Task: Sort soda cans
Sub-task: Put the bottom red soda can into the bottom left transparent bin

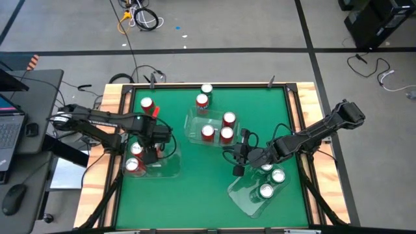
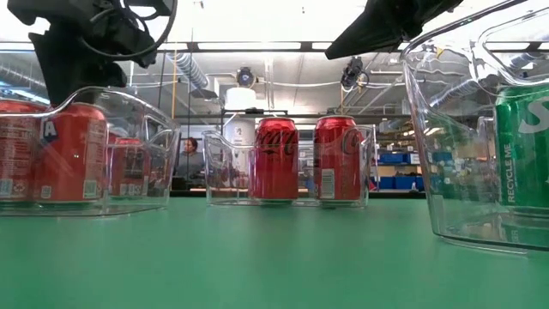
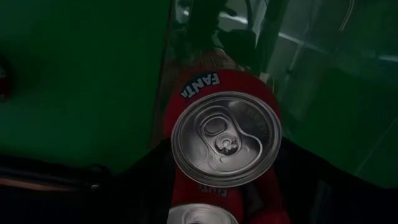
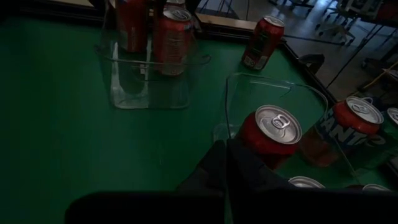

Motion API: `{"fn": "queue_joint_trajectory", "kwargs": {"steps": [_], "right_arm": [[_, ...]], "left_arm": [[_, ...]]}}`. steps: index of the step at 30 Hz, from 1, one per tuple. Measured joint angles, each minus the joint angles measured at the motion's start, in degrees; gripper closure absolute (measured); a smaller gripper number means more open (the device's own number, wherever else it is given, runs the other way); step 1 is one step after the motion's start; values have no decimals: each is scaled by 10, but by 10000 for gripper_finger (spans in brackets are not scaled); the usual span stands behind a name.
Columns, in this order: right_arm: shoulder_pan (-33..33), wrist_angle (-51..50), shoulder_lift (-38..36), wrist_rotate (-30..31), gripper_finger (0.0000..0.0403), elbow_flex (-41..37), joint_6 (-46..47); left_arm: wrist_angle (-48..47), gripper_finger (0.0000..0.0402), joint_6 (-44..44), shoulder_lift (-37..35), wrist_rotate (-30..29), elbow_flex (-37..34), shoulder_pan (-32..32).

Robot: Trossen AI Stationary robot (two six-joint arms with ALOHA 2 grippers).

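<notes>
Green worktop (image 1: pixel 195 188) carried 3 clear bins. Left gripper (image 1: pixel 151 154) hung over left bin (image 1: pixel 168 170), where 3 red cans (image 1: pixel 135 165) stood; whether jaws gripped anything could not be told. Right gripper (image 1: pixel 239 156) sat jaws together between centre bin (image 1: pixel 192 129) and right bin (image 1: pixel 247 198). Centre bin held 3 red cans (image 1: pixel 226 134). 2 more cans (image 1: pixel 203 100) stood just behind it, another (image 1: pixel 147 104) apart at far left.

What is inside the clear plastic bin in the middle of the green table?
The middle clear plastic bin holds three red soda cans standing upright, seen from above. The low view shows only two clearly; the third is covered behind them.
</notes>
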Motion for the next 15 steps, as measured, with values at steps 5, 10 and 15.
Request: {"fn": "queue_joint_trajectory", "kwargs": {"steps": [5, 10, 15], "right_arm": [[0, 1, 0, 0, 403, 0, 0], [0, 1, 0, 0, 403, 0, 0], [0, 1, 0, 0, 403, 0, 0]], "left_arm": [[-2, 150, -3, 3, 0, 11, 0], [10, 131, -3, 4, 5, 21, 0], [5, 129, -7, 4, 22, 21, 0]]}}
